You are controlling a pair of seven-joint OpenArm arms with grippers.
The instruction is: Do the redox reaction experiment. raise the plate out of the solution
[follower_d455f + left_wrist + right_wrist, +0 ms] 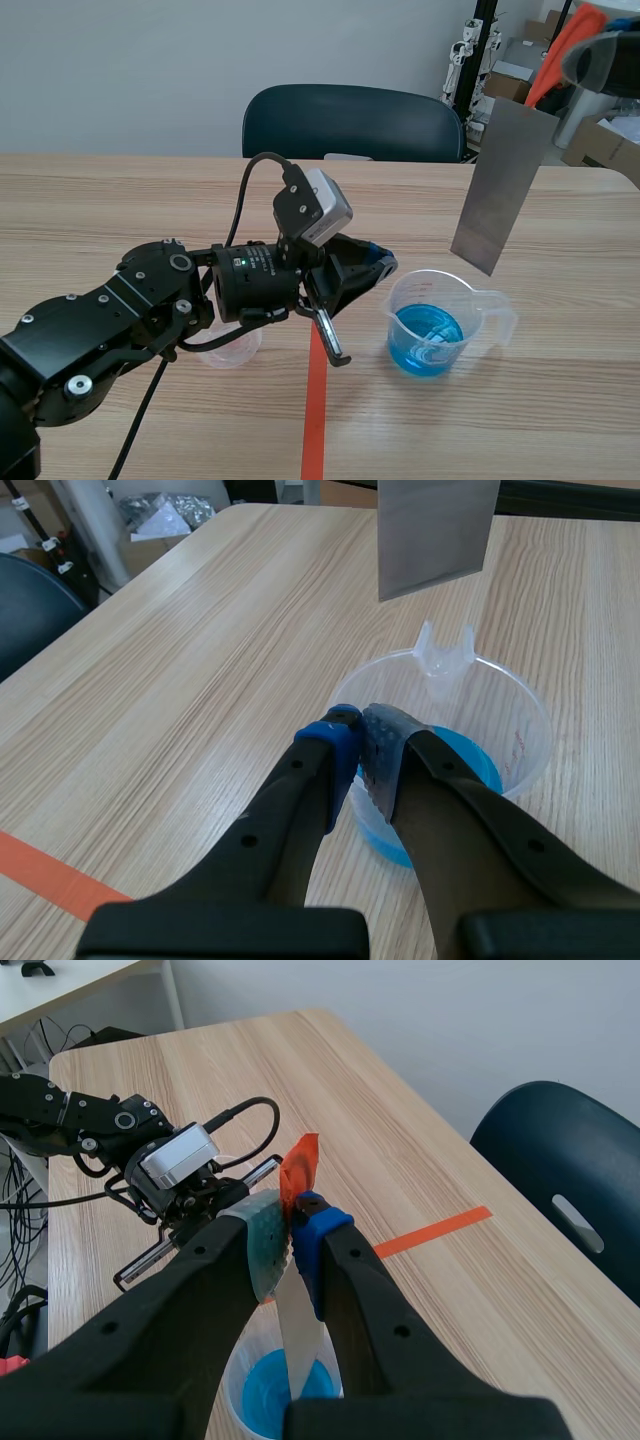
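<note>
- The plate [498, 185] is a thin, flat rectangle of dull grey metal with a plain, matte face and straight edges. It is much longer than it is wide.
- An orange-red tab [300, 1165] stands up from its upper end, just past the fingers that grip it.
- The right pincer [292, 1228] is clamped on that tab. The tab is pressed flat between the two pads and the plate hangs down from it.
- In the scene view the plate's long axis is close to upright, leaning slightly. Its upper end points toward 1 o'clock and its free lower edge toward 7 o'clock.
- The plate hangs in the air at about 1 o'clock from the beaker [437, 322]. Its lower edge sits above the rim, clear of the blue solution [427, 340].
- The beaker is clear plastic with a pouring spout. It stands upright on the table [120, 200] with the blue liquid pooled low inside it.
- The left pincer [360, 748] is closed on nothing, its blue and grey-green pads touching. Its tips lie just beside the beaker's wall, at about 10 o'clock from the beaker in the scene view.
- A small clear cup [232, 350] stands under the left arm, at about 9 o'clock from the beaker.
- A dark chair [350, 120] stands beyond the table's far edge at 12 o'clock.
</note>
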